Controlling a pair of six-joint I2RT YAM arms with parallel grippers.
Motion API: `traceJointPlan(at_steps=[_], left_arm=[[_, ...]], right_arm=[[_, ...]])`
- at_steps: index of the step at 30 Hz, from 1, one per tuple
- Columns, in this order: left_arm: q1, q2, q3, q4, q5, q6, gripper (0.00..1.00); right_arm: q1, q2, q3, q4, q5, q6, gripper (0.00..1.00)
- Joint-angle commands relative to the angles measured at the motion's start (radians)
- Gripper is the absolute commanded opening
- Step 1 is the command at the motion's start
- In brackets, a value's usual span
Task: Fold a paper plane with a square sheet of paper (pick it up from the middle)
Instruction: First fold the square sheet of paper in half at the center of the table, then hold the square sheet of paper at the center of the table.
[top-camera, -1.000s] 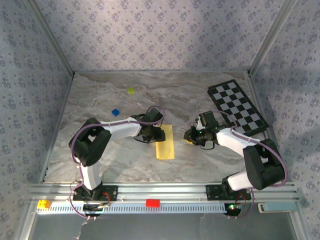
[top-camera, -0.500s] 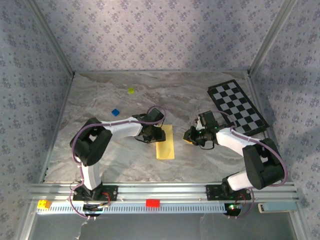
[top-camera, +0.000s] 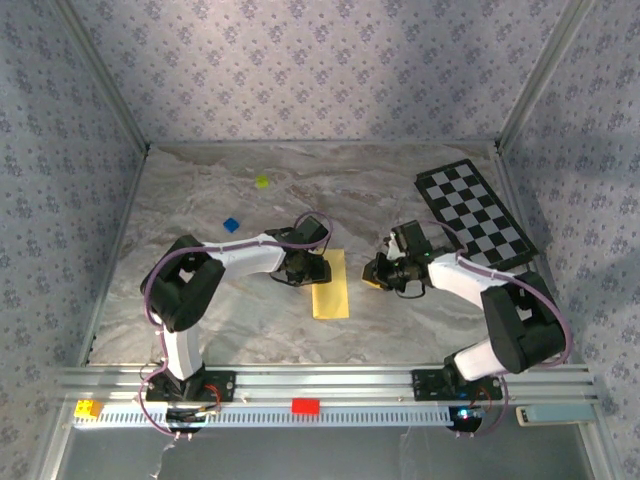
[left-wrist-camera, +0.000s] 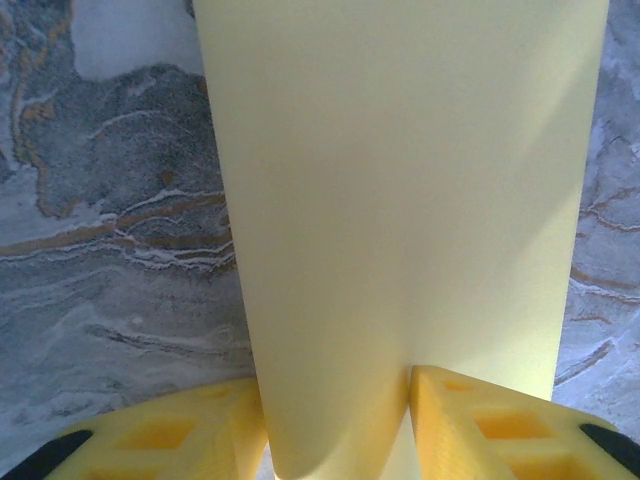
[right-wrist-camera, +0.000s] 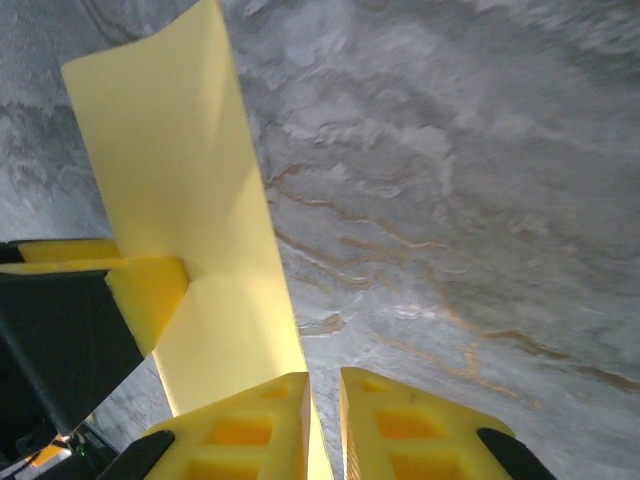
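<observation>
The yellow sheet of paper (top-camera: 331, 284) lies on the marble table (top-camera: 200, 190) as a narrow rectangle, folded in half. My left gripper (top-camera: 305, 268) is at its left edge. In the left wrist view the paper (left-wrist-camera: 400, 180) bulges up between the yellow fingers (left-wrist-camera: 190, 425), which stand apart on both sides of it, so the left gripper (left-wrist-camera: 335, 385) is not yet shut on it. My right gripper (top-camera: 375, 275) hovers just right of the paper, a little apart from it. Its fingers (right-wrist-camera: 400, 425) are nearly touching, with nothing held, and the paper (right-wrist-camera: 190, 180) runs past on their left.
A black-and-white checkered board (top-camera: 475, 212) lies at the back right. A tiny yellow-green block (top-camera: 262, 182) and a blue block (top-camera: 231, 225) sit at the back left. Red (top-camera: 305, 405) and yellow (top-camera: 88, 408) bricks rest on the front rail.
The right gripper has shifted slightly left, toward the paper. The left gripper and the paper have stayed in place.
</observation>
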Motion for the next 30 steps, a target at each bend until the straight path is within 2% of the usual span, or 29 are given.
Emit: traceJointPlan(at_steps=[1,20,30], left_arm=[[-0.011,0.106,-0.034,0.002,-0.031,0.007,0.44],[-0.015,0.119,-0.036,0.004,-0.029,0.010,0.44],[-0.014,0.103,-0.033,-0.009,-0.039,0.006,0.44]], right_arm=[[0.034,0.042,0.054,0.017,-0.035,-0.039,0.12],[0.154,0.285,0.223,0.009,-0.007,-0.070,0.03],[0.162,0.357,0.167,-0.044,0.116,-0.099,0.01]])
